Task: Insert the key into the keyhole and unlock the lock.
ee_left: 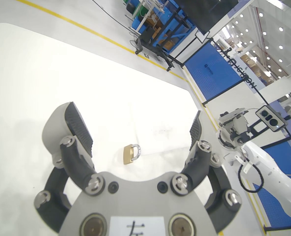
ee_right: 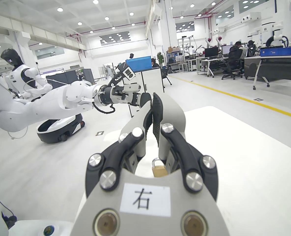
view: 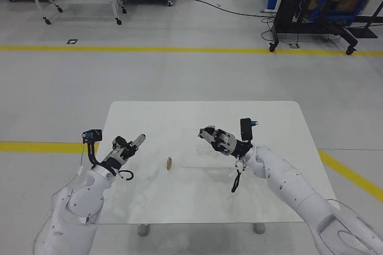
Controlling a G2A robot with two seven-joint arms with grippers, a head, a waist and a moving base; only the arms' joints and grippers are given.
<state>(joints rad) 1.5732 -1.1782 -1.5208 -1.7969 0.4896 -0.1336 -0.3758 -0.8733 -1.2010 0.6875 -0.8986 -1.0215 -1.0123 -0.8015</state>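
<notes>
A small brass padlock (view: 169,163) with a silver shackle stands upright near the middle of the white table (view: 274,121). My left gripper (view: 140,138) hovers to its left, fingers open; in the left wrist view the padlock (ee_left: 130,154) stands on the table beyond the open gripper (ee_left: 135,114), framed between its fingers. My right gripper (view: 204,133) is raised above the table to the padlock's right. In the right wrist view it (ee_right: 153,101) is shut, pads pressed together, with the padlock (ee_right: 159,168) below it. I cannot tell whether a key is pinched between the pads.
The table's near edge is near both arms. The other arm's gripper (ee_left: 233,126) shows in the left wrist view. A wheeled black stand (view: 313,25) is on the floor beyond the table.
</notes>
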